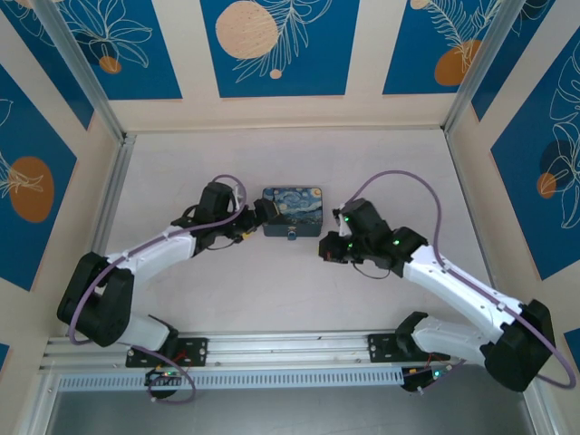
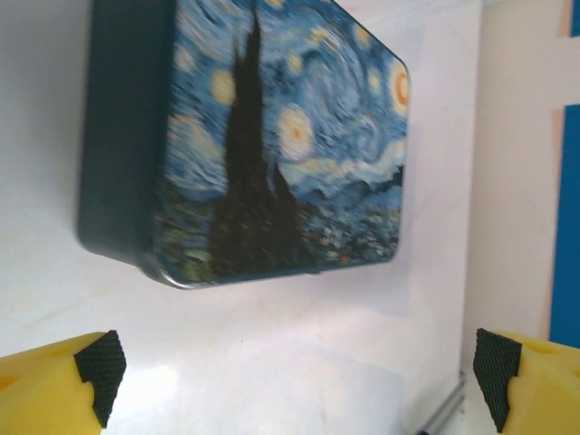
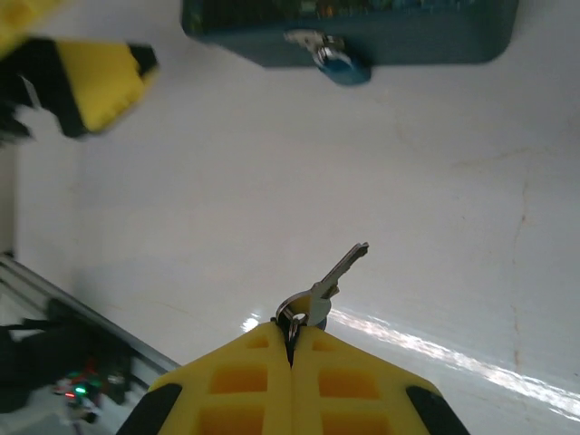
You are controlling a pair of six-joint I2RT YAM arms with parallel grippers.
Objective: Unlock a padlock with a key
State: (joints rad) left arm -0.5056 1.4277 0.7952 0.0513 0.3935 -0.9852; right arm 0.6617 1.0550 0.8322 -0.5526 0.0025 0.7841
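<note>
The padlock (image 1: 293, 207) is the small blue lock on the latch of a dark-blue box with a starry-night print, lying flat at the table's middle; the box shows large in the left wrist view (image 2: 272, 136). The latch faces the near side. My left gripper (image 2: 290, 362) stands open just left of the box, nothing between its yellow fingers (image 2: 54, 385). My right gripper (image 3: 292, 337) is shut on the ring end of the small grey key (image 3: 337, 274), whose blade sticks out toward the box, still well short of the keyhole. In the top view the right gripper (image 1: 324, 246) hovers near the box's front right.
White table (image 1: 272, 290) enclosed by blue-and-cream patterned walls. A metal rail (image 1: 272, 349) runs along the near edge by the arm bases. The left gripper's finger (image 3: 95, 82) appears at the upper left of the right wrist view.
</note>
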